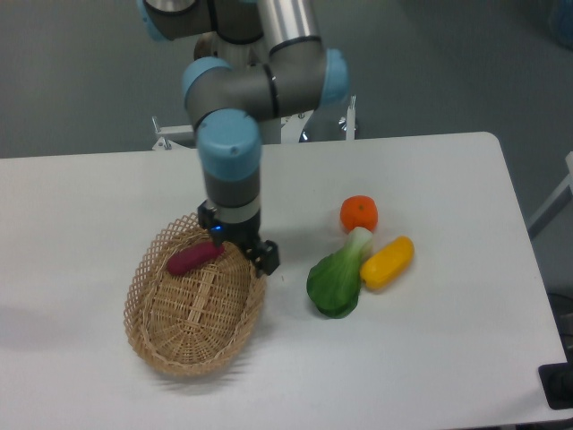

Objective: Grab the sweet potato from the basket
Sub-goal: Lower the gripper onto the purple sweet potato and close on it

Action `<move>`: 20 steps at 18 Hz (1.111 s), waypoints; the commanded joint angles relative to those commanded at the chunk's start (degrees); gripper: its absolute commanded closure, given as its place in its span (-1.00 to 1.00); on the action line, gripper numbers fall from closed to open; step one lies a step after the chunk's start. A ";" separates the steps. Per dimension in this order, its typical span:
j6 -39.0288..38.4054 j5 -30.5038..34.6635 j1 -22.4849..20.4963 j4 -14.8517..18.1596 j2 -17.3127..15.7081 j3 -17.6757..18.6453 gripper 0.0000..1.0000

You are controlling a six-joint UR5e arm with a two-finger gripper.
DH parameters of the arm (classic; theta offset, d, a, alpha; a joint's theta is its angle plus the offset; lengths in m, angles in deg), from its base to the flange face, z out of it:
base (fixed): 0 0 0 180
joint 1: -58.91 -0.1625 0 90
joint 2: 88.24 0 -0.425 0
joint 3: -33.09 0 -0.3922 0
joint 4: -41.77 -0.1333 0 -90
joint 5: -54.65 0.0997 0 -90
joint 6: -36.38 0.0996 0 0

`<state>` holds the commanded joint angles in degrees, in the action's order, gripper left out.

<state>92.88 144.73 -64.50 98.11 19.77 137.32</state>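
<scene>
The sweet potato [194, 258], small, oblong and reddish-purple, lies in the upper left part of the light tan wicker basket [170, 345]. My gripper [240, 245] hangs over the basket's upper right rim, just right of the sweet potato and apart from it. Its fingers stand spread and hold nothing; one dark fingertip [266, 259] shows by the rim.
A round orange fruit [358, 213], a green leafy vegetable [336, 282] and a yellow oblong vegetable [387, 262] lie together right of the basket. The white table [430, 358] ends at right and front. The robot base [226, 49] stands at the back.
</scene>
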 joint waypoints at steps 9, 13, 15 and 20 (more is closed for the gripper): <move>2.04 2.99 3.34 -0.26 2.03 2.20 -1.00; 1.95 3.08 4.22 -0.35 2.03 2.55 -1.00; 1.95 3.08 4.22 -0.35 2.37 2.55 -1.00; 0.11 3.08 4.49 -0.35 3.08 2.82 -1.00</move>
<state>92.98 147.81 -60.01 97.76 22.85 140.13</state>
